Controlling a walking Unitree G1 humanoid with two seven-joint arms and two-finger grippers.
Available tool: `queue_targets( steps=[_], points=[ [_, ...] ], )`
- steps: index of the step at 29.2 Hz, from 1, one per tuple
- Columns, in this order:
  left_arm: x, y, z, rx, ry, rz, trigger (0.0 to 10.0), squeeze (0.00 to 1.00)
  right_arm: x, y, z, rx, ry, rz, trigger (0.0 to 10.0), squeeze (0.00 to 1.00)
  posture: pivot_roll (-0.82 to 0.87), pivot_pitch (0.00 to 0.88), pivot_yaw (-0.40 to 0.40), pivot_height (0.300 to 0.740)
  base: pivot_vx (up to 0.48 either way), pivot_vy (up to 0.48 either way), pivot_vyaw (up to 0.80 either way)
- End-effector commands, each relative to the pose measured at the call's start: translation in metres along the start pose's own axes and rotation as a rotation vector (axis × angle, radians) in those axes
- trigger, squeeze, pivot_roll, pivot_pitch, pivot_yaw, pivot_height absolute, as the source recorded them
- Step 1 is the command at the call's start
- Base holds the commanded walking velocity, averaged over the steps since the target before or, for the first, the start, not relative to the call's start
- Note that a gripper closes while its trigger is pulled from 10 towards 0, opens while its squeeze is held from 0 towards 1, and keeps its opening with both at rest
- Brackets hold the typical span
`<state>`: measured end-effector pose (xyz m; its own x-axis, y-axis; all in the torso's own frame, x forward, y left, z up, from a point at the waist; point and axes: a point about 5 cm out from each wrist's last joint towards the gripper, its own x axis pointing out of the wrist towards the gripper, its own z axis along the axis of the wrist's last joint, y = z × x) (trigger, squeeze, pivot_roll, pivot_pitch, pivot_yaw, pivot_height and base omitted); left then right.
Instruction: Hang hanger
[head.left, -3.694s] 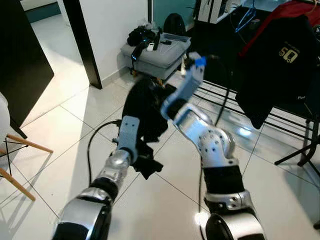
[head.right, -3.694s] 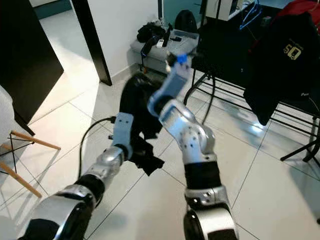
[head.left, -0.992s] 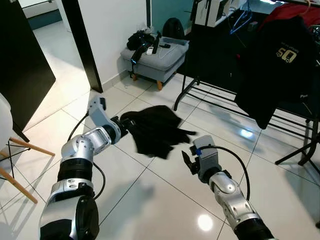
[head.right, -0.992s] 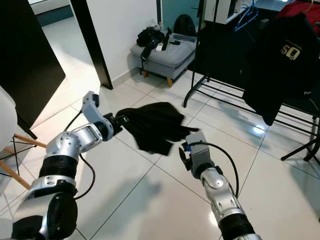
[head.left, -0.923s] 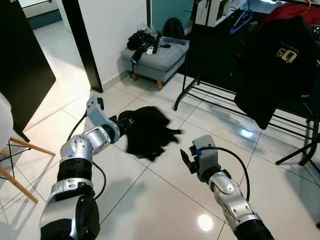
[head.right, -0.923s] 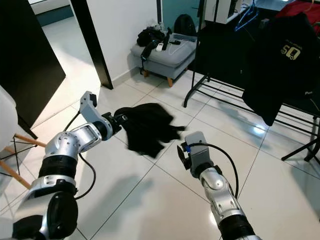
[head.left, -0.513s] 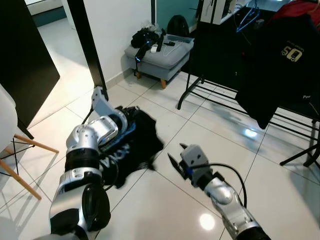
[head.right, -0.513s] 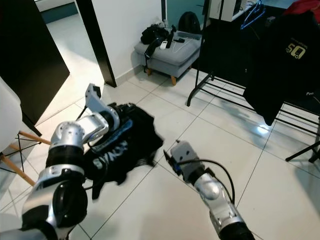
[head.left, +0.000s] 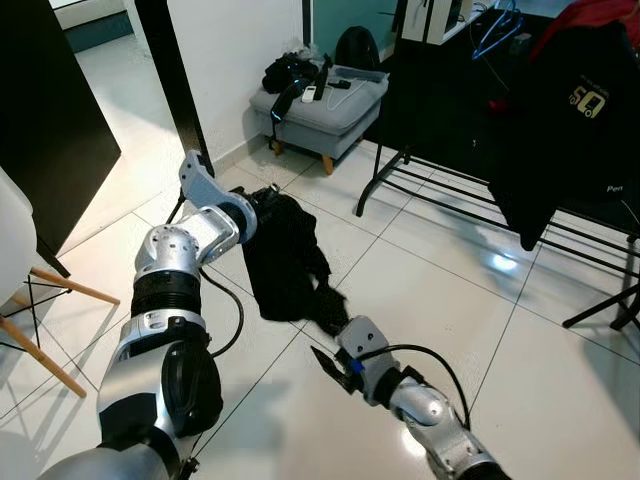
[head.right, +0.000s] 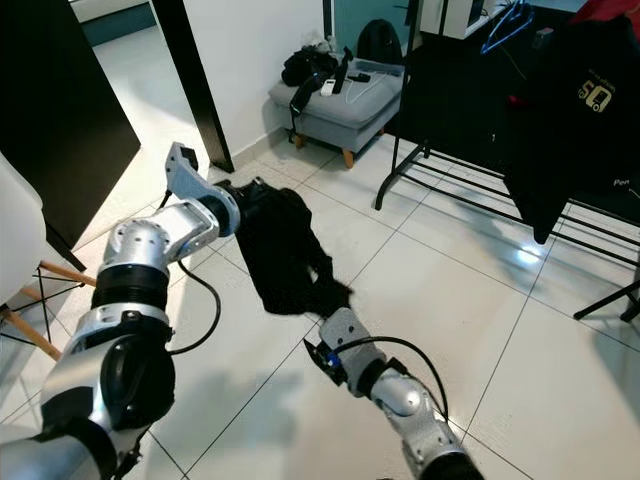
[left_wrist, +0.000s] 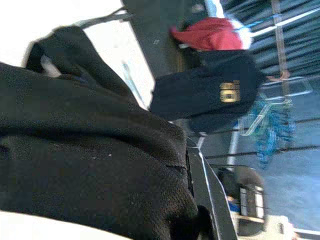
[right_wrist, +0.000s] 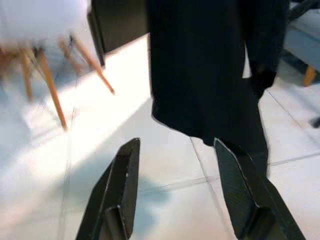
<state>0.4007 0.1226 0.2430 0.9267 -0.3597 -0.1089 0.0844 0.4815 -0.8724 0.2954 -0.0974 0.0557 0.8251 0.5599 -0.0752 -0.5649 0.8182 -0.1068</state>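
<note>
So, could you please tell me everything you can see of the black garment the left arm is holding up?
The black fabric garment hangs limp and crumpled from the left gripper, which clamps its top. It droops in long folds above the white tiled floor; whether its ragged lower end touches the tiles is unclear. The open right gripper sits just below, apart from it.

Black hanging shirt (head.left: 575, 120), at the right end of the clothes rack (head.left: 470, 195): gold chest emblem reading "50", with small white lettering near the hem beginning "Pen", cut off by the frame edge. The same emblem appears, blurred, in the left wrist view.
</note>
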Motion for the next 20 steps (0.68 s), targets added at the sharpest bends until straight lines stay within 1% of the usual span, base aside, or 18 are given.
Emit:
queue_targets(
  steps=[1,3,4,5,6,7,8,12,13,15,16,17,18,20],
  points=[
    [-0.002,-0.009,0.003,-0.016,-0.006,-0.028,0.0,0.00,0.000,-0.009,-0.003,0.108,0.007,-0.076,10.0,0.00,-0.01,0.172,0.075,0.740,0.000,0.000,0.00],
    [-0.002,-0.009,0.003,-0.016,-0.006,-0.028,0.0,0.00,0.000,-0.009,-0.003,0.108,0.007,-0.076,10.0,0.00,-0.01,0.172,0.075,0.740,0.000,0.000,0.00],
    [-0.001,-0.014,0.003,-0.021,-0.001,-0.041,0.0,0.00,0.002,-0.013,-0.002,0.146,0.004,-0.114,10.0,0.00,-0.01,0.172,0.076,0.740,0.000,0.000,0.00],
    [-0.001,-0.014,0.003,-0.021,-0.001,-0.041,0.0,0.00,0.002,-0.013,-0.002,0.146,0.004,-0.114,10.0,0.00,-0.01,0.172,0.076,0.740,0.000,0.000,0.00],
    [-0.001,-0.019,0.002,-0.018,0.008,-0.058,0.0,0.00,0.005,-0.017,0.000,0.123,0.012,-0.144,10.0,0.00,-0.01,0.167,0.077,0.740,0.000,0.000,0.00],
    [-0.001,-0.019,0.002,-0.018,0.008,-0.058,0.0,0.00,0.005,-0.017,0.000,0.123,0.012,-0.144,10.0,0.00,-0.01,0.167,0.077,0.740,0.000,0.000,0.00],
    [-0.001,-0.022,0.001,-0.013,0.016,-0.071,0.0,0.00,0.007,-0.019,0.001,0.094,0.015,-0.163,10.0,0.00,0.00,0.165,0.077,0.740,0.000,0.000,0.00],
    [-0.001,-0.022,0.001,-0.013,0.016,-0.071,0.0,0.00,0.007,-0.019,0.001,0.094,0.015,-0.163,10.0,0.00,0.00,0.165,0.077,0.740,0.000,0.000,0.00],
    [0.000,-0.026,0.000,0.015,0.027,-0.086,0.0,0.00,0.010,-0.022,0.008,0.015,-0.009,-0.174,10.0,0.00,0.00,0.158,0.076,0.740,0.000,0.000,0.00],
    [0.000,-0.026,0.000,0.015,0.027,-0.086,0.0,0.00,0.010,-0.022,0.008,0.015,-0.009,-0.174,10.0,0.00,0.00,0.158,0.076,0.740,0.000,0.000,0.00],
    [0.000,-0.028,0.001,0.031,0.031,-0.094,0.0,0.00,0.012,-0.022,0.015,-0.072,-0.034,-0.143,10.0,0.00,0.00,0.158,0.076,0.740,0.000,0.000,0.00],
    [-0.001,-0.029,0.002,0.040,0.031,-0.099,0.0,0.00,0.013,-0.020,0.019,-0.109,-0.057,-0.101,10.0,1.00,0.00,0.153,0.074,0.740,0.000,0.000,0.00],
    [-0.001,-0.029,0.002,0.040,0.031,-0.099,0.0,0.00,0.013,-0.020,0.019,-0.109,-0.057,-0.101,10.0,1.00,0.00,0.153,0.074,0.740,0.000,0.000,0.00],
    [-0.001,-0.032,0.002,0.047,0.029,-0.107,0.0,0.00,0.014,-0.013,0.023,-0.134,-0.088,-0.024,10.0,1.00,0.00,0.152,0.073,0.740,0.000,0.000,0.00]
  ],
)
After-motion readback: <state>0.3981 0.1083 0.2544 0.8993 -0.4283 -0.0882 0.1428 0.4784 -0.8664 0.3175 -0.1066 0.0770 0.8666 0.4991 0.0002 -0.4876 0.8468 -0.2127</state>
